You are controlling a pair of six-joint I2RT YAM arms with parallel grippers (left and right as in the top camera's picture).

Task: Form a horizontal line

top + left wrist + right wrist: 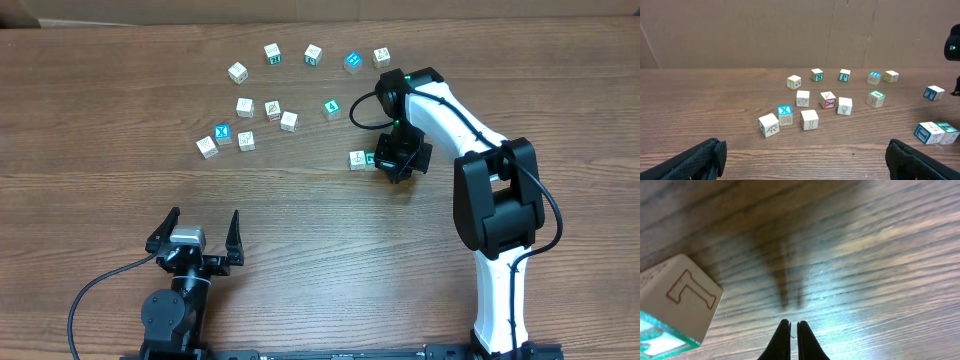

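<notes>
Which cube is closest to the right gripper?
The green-topped cube, beside a whitish cube, right by the shut right gripper; the other cubes lie scattered farther off.

Table (100, 190) was brown wood with darker grain streaks. The horizontal line (363, 159) showed one whitish cube and one teal-green faced. A cream cube (680, 297), probably from that line, bore a red-outlined figure, with teal edging beneath. Left of the line, the X cube (223, 131) had a white X on blue. Above the line, the blue cube (352, 61) looked bright cyan. The right arm (450, 112) was white with black joints.
</notes>
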